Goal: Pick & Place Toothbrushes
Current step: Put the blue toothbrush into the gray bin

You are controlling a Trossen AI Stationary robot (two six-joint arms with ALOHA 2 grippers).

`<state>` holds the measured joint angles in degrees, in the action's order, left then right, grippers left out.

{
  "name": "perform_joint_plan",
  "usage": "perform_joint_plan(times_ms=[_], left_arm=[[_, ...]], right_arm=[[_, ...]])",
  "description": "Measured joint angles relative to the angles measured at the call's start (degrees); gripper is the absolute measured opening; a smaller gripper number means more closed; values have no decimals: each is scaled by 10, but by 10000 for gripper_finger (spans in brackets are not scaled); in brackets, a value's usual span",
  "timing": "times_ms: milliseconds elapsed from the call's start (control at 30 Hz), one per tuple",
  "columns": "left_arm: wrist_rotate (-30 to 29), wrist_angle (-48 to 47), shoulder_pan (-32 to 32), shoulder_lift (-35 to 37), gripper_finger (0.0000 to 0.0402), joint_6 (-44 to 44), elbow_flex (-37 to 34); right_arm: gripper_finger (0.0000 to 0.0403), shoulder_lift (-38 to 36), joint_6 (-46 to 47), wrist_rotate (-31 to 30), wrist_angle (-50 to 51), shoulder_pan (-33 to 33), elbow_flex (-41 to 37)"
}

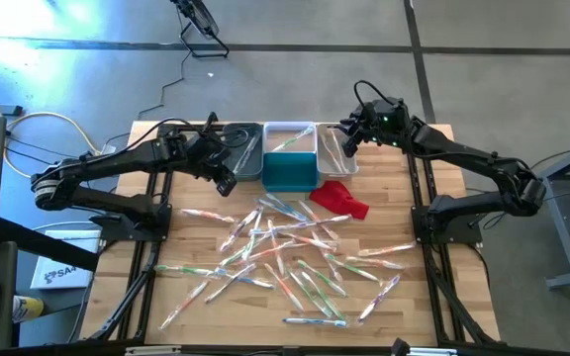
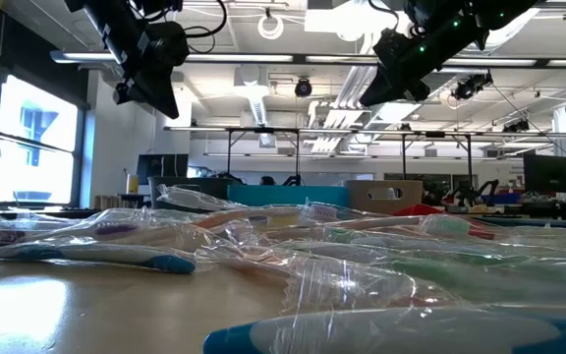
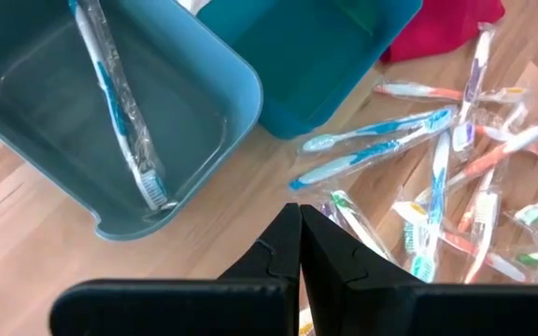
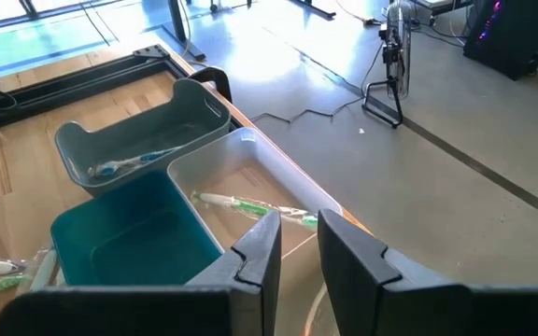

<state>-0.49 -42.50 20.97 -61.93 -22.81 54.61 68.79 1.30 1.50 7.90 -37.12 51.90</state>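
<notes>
Many wrapped toothbrushes (image 1: 285, 252) lie scattered on the wooden table, also seen in the left wrist view (image 3: 437, 177). My left gripper (image 1: 228, 184) is shut and empty (image 3: 299, 224), hovering over bare wood between the grey bin (image 3: 110, 121) and the pile. A blue toothbrush (image 3: 120, 103) lies in that bin. My right gripper (image 1: 344, 140) hangs over the bins at the far right, its fingers a little apart with nothing between them (image 4: 297, 245). A green toothbrush (image 4: 250, 205) lies in the white bin (image 4: 250, 168).
A teal bin (image 1: 290, 171) stands in front of the white bin (image 1: 290, 138), and one more pale bin (image 1: 332, 153) stands to the right. A red cloth (image 1: 342, 198) lies near the teal bin. Bare wood shows along the table's left side (image 1: 166, 237).
</notes>
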Motion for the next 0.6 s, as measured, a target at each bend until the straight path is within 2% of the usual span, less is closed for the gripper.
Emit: perform_joint_plan(times_ms=[367,600], left_arm=[[4,21,0,0,0,-6,0],[10,72,-24,-1,0,-71,0]], right_arm=[[67,0,0,2,-29,0,0],[67,0,-1,2,-30,0,0]])
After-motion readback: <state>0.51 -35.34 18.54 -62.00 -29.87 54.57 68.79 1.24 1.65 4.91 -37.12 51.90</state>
